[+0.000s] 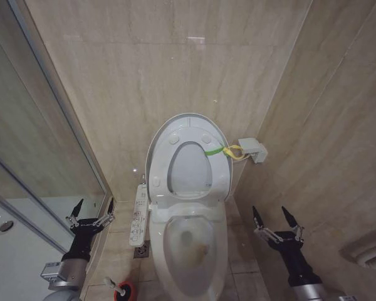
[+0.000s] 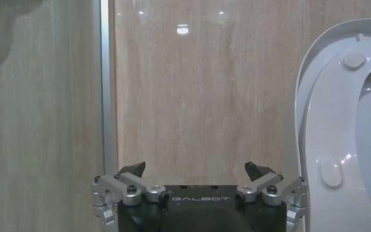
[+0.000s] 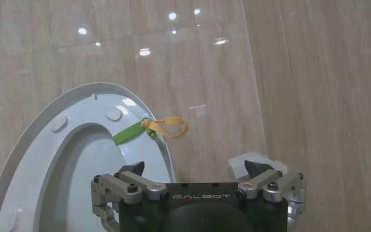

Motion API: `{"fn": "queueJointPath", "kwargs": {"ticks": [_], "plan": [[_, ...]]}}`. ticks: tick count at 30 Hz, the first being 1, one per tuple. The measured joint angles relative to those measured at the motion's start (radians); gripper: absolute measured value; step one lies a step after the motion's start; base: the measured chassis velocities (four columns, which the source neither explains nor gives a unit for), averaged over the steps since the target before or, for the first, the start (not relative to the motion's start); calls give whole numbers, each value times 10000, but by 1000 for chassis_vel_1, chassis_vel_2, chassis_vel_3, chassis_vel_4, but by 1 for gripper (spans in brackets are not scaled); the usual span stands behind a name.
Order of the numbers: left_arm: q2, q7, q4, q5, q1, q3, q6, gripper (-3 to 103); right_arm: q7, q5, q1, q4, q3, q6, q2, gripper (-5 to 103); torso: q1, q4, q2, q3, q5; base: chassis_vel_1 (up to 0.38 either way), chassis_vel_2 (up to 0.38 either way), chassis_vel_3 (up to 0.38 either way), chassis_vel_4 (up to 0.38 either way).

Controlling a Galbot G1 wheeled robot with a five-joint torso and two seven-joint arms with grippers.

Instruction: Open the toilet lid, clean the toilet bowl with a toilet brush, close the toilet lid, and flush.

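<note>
Two grippers have their fingers spread wide and grasp nothing: the left gripper (image 1: 93, 208) hangs beside the glass shower partition (image 1: 44, 163), the right gripper (image 1: 274, 216) near the beige tiled side wall (image 1: 338, 157), one on either side of the toilet, both arms reaching up from the lower edge of the head view. Between them the white ceramic oval toilet bowl (image 1: 189, 248) stands uncovered with a faint brownish stain inside, its glossy white plastic toilet lid (image 1: 160, 141) raised upright against the rear wall together with the white seat ring (image 1: 218, 182), a green-and-yellow band (image 1: 220, 150) tied at the lid's edge. Low on the floor to the toilet's left, the squat red round holder (image 1: 124, 291) contains the thin white-handled toilet brush (image 1: 110, 281), just beside the left arm.
</note>
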Motion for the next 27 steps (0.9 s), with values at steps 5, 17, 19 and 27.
{"fn": "queueJointPath", "kwargs": {"ticks": [5, 17, 19, 27], "plan": [[0, 0, 0, 0, 0, 0, 0, 100, 31, 11, -7, 32, 62, -23, -50, 100, 0, 0, 0, 0, 0, 0, 0, 0, 0], [0, 0, 0, 0, 0, 0, 0, 100, 41, 19, -16, 45, 71, -31, -59, 100, 0, 0, 0, 0, 0, 0, 0, 0, 0], [0, 0, 0, 0, 0, 0, 0, 100, 42, 20, -16, 46, 71, -31, -60, 100, 0, 0, 0, 0, 0, 0, 0, 0, 0], [0, 0, 0, 0, 0, 0, 0, 100, 49, 23, -22, 52, 72, -32, -63, 100, 0, 0, 0, 0, 0, 0, 0, 0, 0]]}}
